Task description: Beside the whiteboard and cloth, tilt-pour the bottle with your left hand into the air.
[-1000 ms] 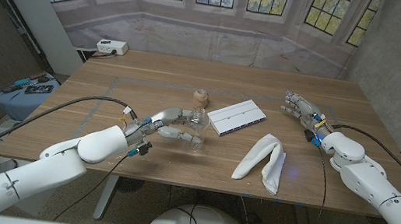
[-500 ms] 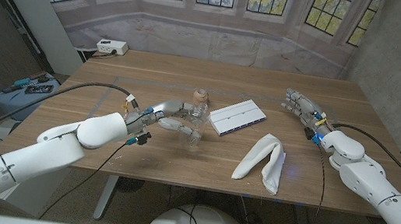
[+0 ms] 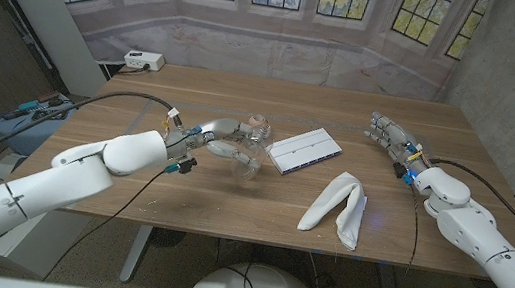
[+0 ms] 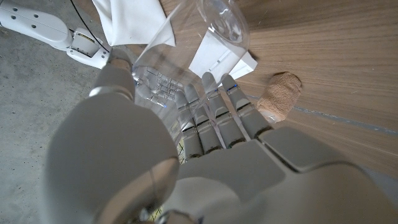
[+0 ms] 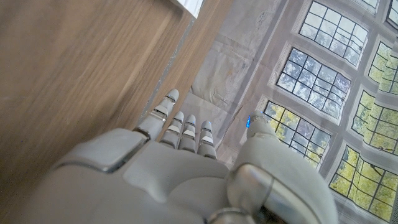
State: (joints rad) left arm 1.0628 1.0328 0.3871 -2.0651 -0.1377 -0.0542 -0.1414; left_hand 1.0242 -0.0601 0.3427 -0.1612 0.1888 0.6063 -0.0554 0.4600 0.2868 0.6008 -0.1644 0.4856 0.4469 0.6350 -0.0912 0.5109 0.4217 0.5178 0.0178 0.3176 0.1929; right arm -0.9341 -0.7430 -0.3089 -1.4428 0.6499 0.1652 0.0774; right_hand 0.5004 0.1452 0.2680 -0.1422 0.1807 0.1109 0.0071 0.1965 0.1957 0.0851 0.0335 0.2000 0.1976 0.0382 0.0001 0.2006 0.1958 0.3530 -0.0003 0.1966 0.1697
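The left hand (image 3: 220, 143) grips the clear bottle (image 3: 249, 153) off the table at the whiteboard's (image 3: 304, 150) nine o'clock, the cloth (image 3: 337, 207) at five. The pour looks begun; next, more tilt. The left wrist view shows the bottle's cap (image 4: 280, 96) lying apart. The right hand (image 3: 391, 141) idles, fingers loosely apart.

Left hand (image 3: 220, 143) raised, gripping; right hand (image 3: 389, 139) open.
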